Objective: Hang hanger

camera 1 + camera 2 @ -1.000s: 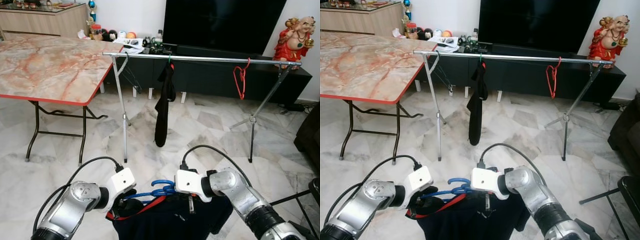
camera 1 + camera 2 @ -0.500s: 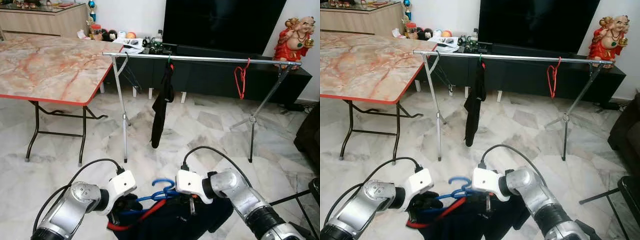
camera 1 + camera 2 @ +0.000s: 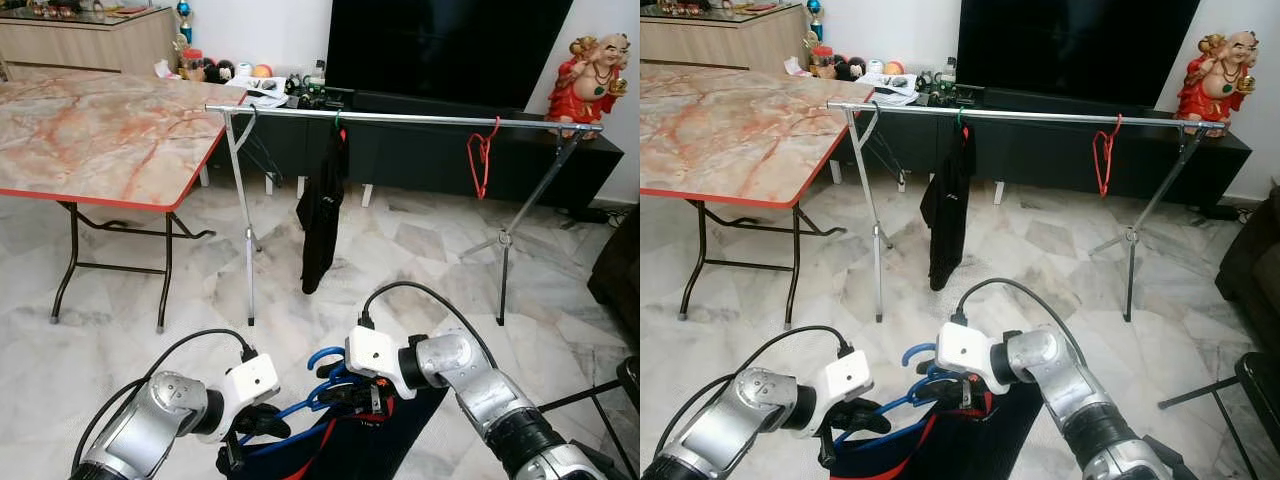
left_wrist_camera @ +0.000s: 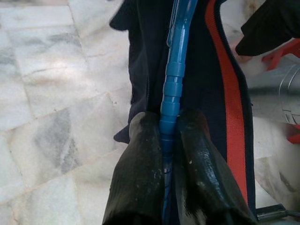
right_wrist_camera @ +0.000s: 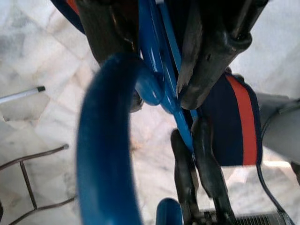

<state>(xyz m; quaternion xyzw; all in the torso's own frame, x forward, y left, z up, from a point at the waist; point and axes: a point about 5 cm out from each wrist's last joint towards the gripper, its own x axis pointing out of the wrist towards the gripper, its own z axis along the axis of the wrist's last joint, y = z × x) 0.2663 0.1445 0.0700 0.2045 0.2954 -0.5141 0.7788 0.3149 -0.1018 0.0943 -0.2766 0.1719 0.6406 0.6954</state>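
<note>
A blue hanger [image 3: 322,362] carries a dark navy garment [image 3: 370,445] with a red stripe, low in front of me. It slants, with the hook end higher. My left gripper [image 3: 262,425] is shut on the hanger's blue arm [image 4: 176,70] at the lower end. My right gripper [image 3: 350,392] is shut on the hanger just below its hook [image 5: 101,140]. Beyond them stands a silver clothes rail [image 3: 420,119]. A black garment [image 3: 322,215], a red hanger [image 3: 483,155] and thin dark hangers [image 3: 260,150] hang from it.
A marble-topped folding table [image 3: 90,130] stands at the left. Behind the rail are a black TV cabinet [image 3: 440,160] and a red figurine [image 3: 590,75]. A dark sofa [image 3: 622,270] and a black metal frame [image 3: 600,392] are at the right.
The hanger has tilted: my left gripper sank lower with its end, while my right gripper raised the hook end and shifted left. The black garment on the rail has swung.
</note>
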